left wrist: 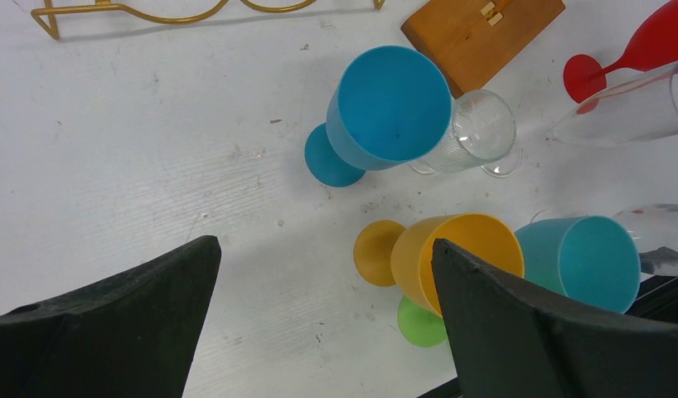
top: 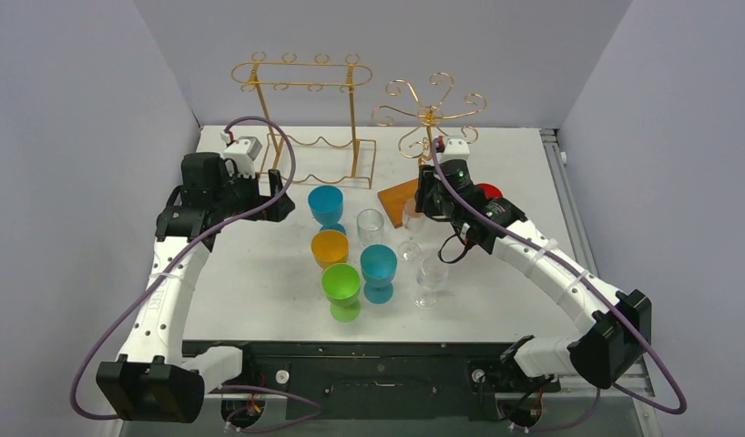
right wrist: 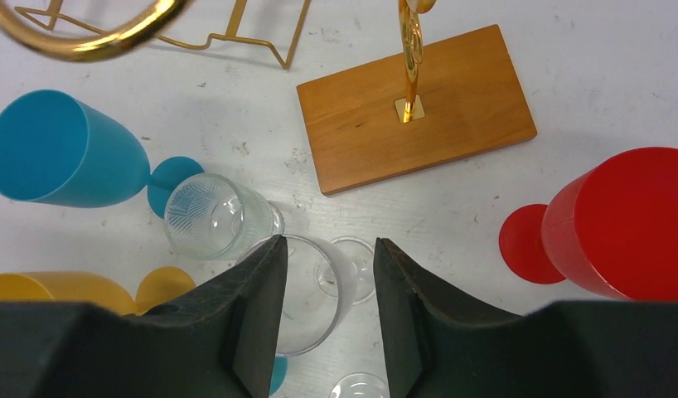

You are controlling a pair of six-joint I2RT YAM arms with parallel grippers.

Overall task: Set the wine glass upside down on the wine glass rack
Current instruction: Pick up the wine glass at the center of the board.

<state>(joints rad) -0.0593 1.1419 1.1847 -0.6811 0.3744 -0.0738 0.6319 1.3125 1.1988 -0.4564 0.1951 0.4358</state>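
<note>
Right gripper (right wrist: 327, 286) — jaws halfway closed just short of the clear wine glass (right wrist: 304, 311), upright just near of the wine glass rack (right wrist: 468, 108), not yet gripped; close gently on the bowl, lift clear of the tumbler (right wrist: 215, 217) before inverting; left gripper (left wrist: 323, 265) — spread wide, empty.

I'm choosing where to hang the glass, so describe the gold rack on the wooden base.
The gold rack is thin wire: one upright stem with curled arms spreading at the top, all empty. The stem is set into a rectangular wooden base on the white table, at the back right. A red goblet stands beside the base, apart.
</note>
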